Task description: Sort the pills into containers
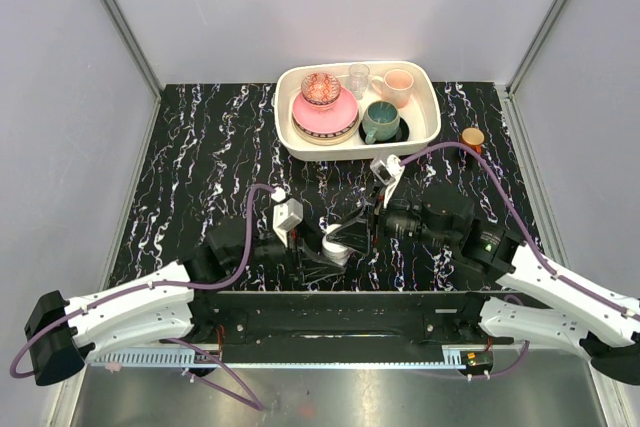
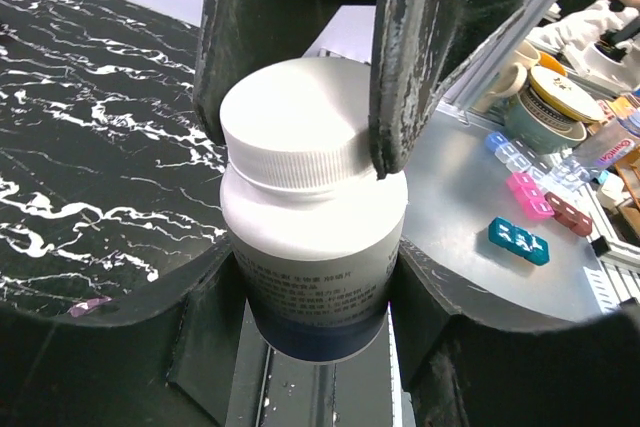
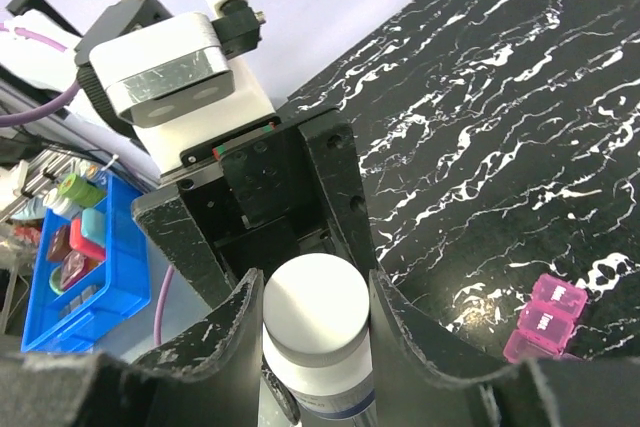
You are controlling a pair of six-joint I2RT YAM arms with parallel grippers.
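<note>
A white bottle (image 2: 312,247) is held off the table between the two arms (image 1: 345,241). My left gripper (image 2: 315,282) is shut on the bottle's body, one jaw on each side of the label. My right gripper (image 3: 310,312) is shut on the bottle's white ribbed cap (image 3: 312,299); its dark fingers (image 2: 400,57) press the cap's sides in the left wrist view. The magenta pill box (image 3: 545,319), the containers, lies on the black marbled table at the lower right of the right wrist view. No pills are visible.
A cream tray (image 1: 428,137) of crockery stands at the back of the table, with a small brown orange-lidded jar (image 1: 472,137) to its right. Off the table lie coloured pill boxes (image 2: 518,240) and a blue bin (image 3: 100,287).
</note>
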